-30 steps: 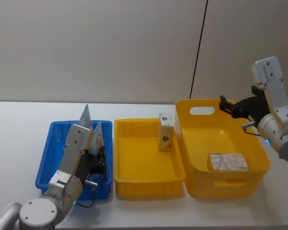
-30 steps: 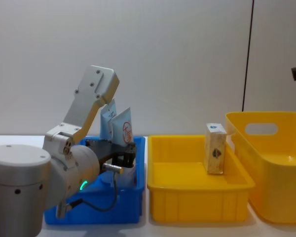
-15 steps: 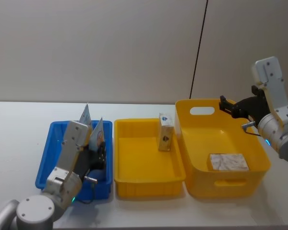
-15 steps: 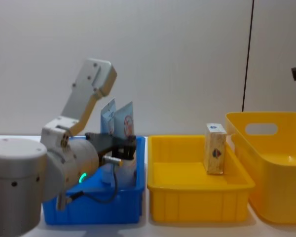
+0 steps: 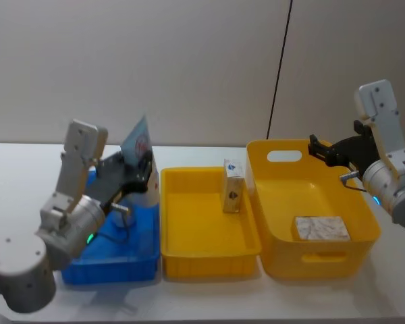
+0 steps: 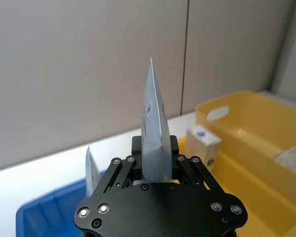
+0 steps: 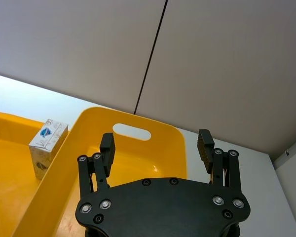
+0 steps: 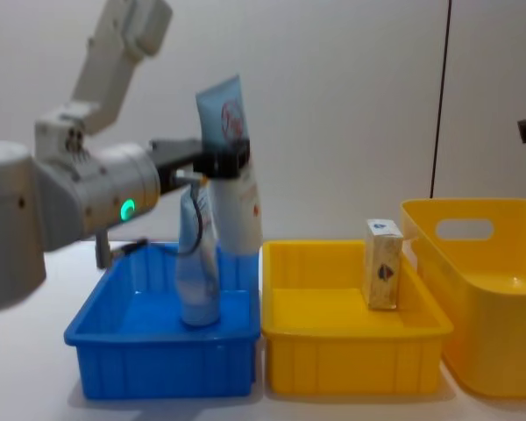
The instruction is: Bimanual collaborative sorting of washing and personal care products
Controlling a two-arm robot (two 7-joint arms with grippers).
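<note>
My left gripper [image 8: 231, 162] is shut on the larger white tube with red print [image 8: 238, 210] and holds it upright above the blue bin's right wall; the tube [image 6: 153, 133] stands between the fingers in the left wrist view, its crimped end [image 5: 138, 140] up. A pale blue tube [image 8: 198, 276] stands in the blue bin [image 8: 158, 364]. One tan box with a blue-white top [image 5: 233, 186] stands upright in the yellow tray [image 5: 209, 253]. My right gripper [image 7: 156, 145] hangs open and empty over the back of the yellow basket [image 5: 283, 260].
A flat pale packet [image 5: 322, 227] lies in the yellow basket, near its front right. The three containers stand side by side along the white table [image 5: 27, 175], with bare table behind and to the left. A grey wall rises behind.
My left arm has risen out of the blue bin, lifting the white tube straight up, clear of the pale blue tube. The right arm has not moved.
</note>
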